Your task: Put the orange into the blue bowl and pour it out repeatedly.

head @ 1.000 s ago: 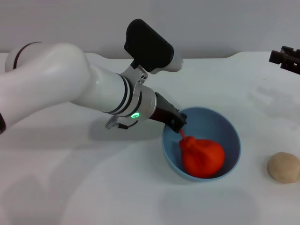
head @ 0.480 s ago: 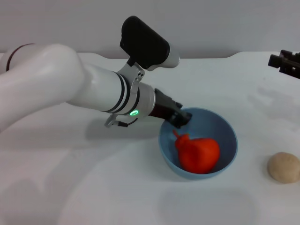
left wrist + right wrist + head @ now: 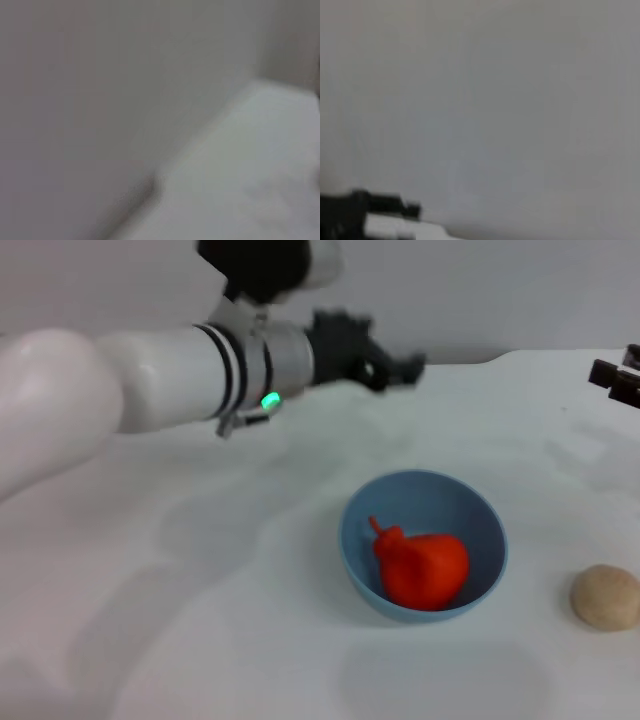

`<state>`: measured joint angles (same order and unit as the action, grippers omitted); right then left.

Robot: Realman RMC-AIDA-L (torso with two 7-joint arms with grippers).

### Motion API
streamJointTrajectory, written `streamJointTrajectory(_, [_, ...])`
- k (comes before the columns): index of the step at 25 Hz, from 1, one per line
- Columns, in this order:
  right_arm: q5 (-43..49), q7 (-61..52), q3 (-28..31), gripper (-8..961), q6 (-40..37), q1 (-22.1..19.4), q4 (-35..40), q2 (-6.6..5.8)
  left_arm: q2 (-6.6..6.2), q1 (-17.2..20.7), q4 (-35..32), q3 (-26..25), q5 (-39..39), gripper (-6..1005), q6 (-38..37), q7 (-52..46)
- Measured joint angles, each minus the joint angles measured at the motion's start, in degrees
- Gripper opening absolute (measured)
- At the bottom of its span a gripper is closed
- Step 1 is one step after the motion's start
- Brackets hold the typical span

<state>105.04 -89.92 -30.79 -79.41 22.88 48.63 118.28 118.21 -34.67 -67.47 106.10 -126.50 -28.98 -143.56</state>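
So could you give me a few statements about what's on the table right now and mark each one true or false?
1. The orange lies inside the blue bowl. True.
2. The left gripper is holding the orange. False: it is raised above the table, away from the bowl.
3. A beige ball sits in the bowl too. False: it rests on the table beside it.
4. The right gripper is at the far right edge. True.

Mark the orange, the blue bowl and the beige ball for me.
orange [image 3: 428, 568], head view, on the middle of its red-orange body.
blue bowl [image 3: 470, 508], head view, on the bare inner wall behind the fruit.
beige ball [image 3: 604, 597], head view, on its centre.
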Motion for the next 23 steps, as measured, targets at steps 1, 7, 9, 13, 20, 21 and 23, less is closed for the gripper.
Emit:
streamJointTrajectory(1, [-0.4, 1.5, 0.5, 570, 1.0, 0.1, -1.0, 0.06, -0.01, 1.1, 0.0, 0.3, 0.0, 713, 4.1, 0.6])
streamJointTrajectory(7, [-12.6, 22.4, 1.7, 672, 6.6, -1.0, -11.2, 0.40, 0.16, 7.4, 3.3, 6.2, 0.4, 766, 31.0, 1.1])
streamJointTrajectory(9, [-18.3, 29.6, 1.7, 673, 7.7, -1.8, -14.4, 0.48, 0.10, 9.5, 5.5, 10.6, 0.4, 784, 42.1, 1.0])
streamJointTrajectory(13, [-30.6, 42.0, 3.2, 674, 10.0, -2.4, -22.9, 0.55, 0.34, 12.7, 8.8, 17.1, 0.5, 800, 56.3, 0.7])
streamJointTrajectory(20, [-55.5, 66.9, 4.8, 674, 7.9, -2.1, -39.7, 0.69, 0.72, 13.9, 16.9, 27.7, 2.2, 795, 72.7, -3.6])
streamJointTrajectory(21, [-56.9, 68.0, 4.8, 674, 7.8, -2.0, -40.9, 0.69, 0.76, 13.8, 18.0, 29.1, 3.1, 795, 74.3, -3.6])
streamJointTrajectory(23, [-57.9, 68.6, 4.8, 674, 7.5, -1.9, -42.1, 0.69, 0.76, 13.5, 19.6, 31.2, 4.6, 794, 76.5, -3.7])
